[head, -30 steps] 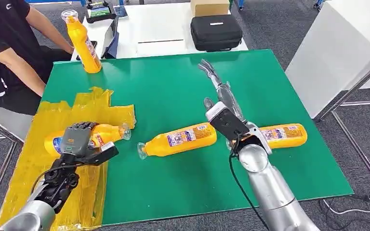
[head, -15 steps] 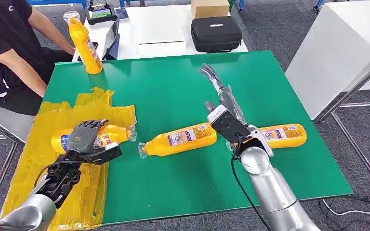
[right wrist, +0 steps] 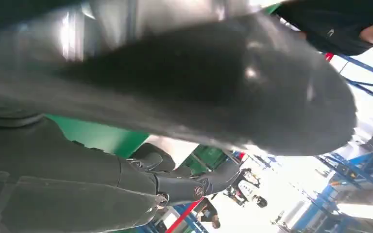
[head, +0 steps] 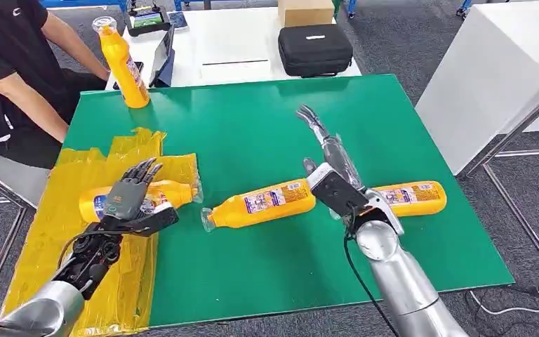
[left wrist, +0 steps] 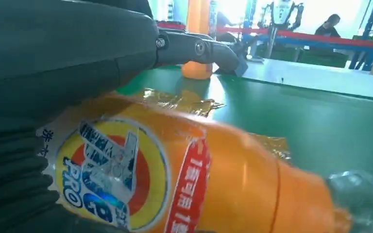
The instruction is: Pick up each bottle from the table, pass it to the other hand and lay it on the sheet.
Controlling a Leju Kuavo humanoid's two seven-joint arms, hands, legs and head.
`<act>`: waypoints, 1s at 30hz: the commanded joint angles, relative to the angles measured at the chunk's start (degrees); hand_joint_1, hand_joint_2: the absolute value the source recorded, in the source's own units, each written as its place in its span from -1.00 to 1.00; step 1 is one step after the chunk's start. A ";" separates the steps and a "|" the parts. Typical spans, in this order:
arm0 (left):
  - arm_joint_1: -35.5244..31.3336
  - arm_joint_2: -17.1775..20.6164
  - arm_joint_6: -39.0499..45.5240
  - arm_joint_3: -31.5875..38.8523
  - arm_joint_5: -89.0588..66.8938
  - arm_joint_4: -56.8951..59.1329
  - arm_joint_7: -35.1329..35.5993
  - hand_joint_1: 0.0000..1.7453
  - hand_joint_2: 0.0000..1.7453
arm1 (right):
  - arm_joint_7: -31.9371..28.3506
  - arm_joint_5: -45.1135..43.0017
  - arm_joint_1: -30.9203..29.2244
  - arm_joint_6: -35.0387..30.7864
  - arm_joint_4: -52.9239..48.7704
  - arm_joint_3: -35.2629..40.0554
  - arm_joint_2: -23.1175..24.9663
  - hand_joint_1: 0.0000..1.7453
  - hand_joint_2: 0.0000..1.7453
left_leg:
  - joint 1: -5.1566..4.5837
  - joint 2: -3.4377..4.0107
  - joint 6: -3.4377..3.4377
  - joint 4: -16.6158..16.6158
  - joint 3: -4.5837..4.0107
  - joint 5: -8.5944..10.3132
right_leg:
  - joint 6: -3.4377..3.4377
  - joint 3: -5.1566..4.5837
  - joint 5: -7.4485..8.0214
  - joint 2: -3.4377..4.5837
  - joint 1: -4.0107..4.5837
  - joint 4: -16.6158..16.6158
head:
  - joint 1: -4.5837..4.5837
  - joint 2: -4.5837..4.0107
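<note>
Left hand (head: pixel 128 198) lifted, fingers now spread, bottle (head: pixel 160 194) lying crosswise on sheet (head: pixel 56 232), cap rightward

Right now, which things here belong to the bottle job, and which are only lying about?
Job things:
- yellow crinkled plastic sheet
- orange bottle lying on the sheet
- orange bottle lying mid-table
- orange bottle lying behind the right arm
- upright orange bottle

Lying about:
- black zipped case
- cardboard box
</note>
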 commanded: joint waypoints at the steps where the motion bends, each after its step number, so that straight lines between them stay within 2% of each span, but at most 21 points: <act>1: -0.97 -0.39 -0.97 -2.26 0.79 0.12 0.14 -1.00 -1.00 | 0.55 0.05 -2.95 0.43 4.32 -0.17 -0.61 -1.00 -1.00 | -0.01 0.16 -0.04 0.02 0.09 -0.05 | 0.01 0.10 -0.03 0.02 0.00 -0.01 | 0.00 0.00; 5: -1.01 -1.02 0.09 0.48 8.12 -4.34 -2.39 -1.00 -1.00 | 2.71 3.04 -4.38 1.64 6.85 0.17 -0.83 -1.00 -1.00 | -0.03 0.19 -0.07 0.04 0.16 -0.10 | 0.01 0.18 -0.09 -0.02 0.00 0.01 | 0.00 0.00; 10: 1.44 -2.07 -0.25 6.58 25.57 -23.47 -4.51 -1.00 -1.00 | 3.23 7.18 -7.86 3.96 15.61 0.36 -0.62 -1.00 -1.00 | 0.04 0.12 -0.06 0.11 -0.12 -0.04 | 0.02 -0.06 -0.03 -0.07 0.06 0.05 | 0.00 0.00; 18: 2.17 -1.78 -0.30 6.10 26.11 -24.40 -3.69 -1.00 -1.00 | 2.89 7.52 -7.49 3.90 15.35 0.10 -0.47 -1.00 -1.00 | -0.01 0.16 -0.02 0.01 -0.05 -0.03 | 0.01 -0.02 -0.02 0.02 0.01 -0.01 | -0.02 0.00; 19: 2.47 -2.96 1.71 8.29 30.24 -26.11 -7.58 -1.00 -1.00 | 3.51 9.08 -7.69 4.28 15.62 0.92 -0.91 -1.00 -1.00 | -0.01 0.23 -0.04 0.05 0.04 -0.09 | 0.01 0.07 -0.06 0.04 0.02 0.01 | 0.00 0.00; 23: 4.22 -3.84 0.73 10.65 38.64 -35.55 -6.86 -1.00 -1.00 | 4.40 13.15 -10.18 4.80 20.80 2.40 -0.99 -1.00 -1.00 | 0.00 0.15 -0.02 0.06 -0.11 -0.03 | 0.02 -0.08 -0.03 -0.01 0.02 0.03 | -0.02 0.00; 26: 4.15 -4.55 -1.90 12.28 45.55 -38.38 -6.29 -1.00 -1.00 | 4.20 15.00 -12.74 5.08 24.83 3.14 -0.46 -1.00 -1.00 | 0.01 0.31 -0.04 0.15 -0.05 -0.10 | 0.02 -0.04 -0.06 0.07 0.04 0.08 | 0.00 0.00; 27: 4.01 -4.94 -2.83 12.78 48.07 -39.01 -6.27 -1.00 -1.00 | 4.40 16.27 -14.03 4.97 26.45 3.85 -0.20 -1.00 1.00 | 0.00 0.25 -0.03 0.09 -0.12 -0.05 | 0.02 -0.11 -0.01 0.08 0.02 0.05 | 0.00 0.00; 30: 4.48 -4.97 -3.59 12.07 51.21 -40.08 -6.72 -1.00 -1.00 | 4.74 18.77 -16.91 6.55 30.96 5.20 0.87 -1.00 1.00 | -0.02 0.35 -0.05 0.12 -0.04 -0.09 | 0.02 -0.04 -0.04 0.12 0.01 0.09 | 0.00 0.00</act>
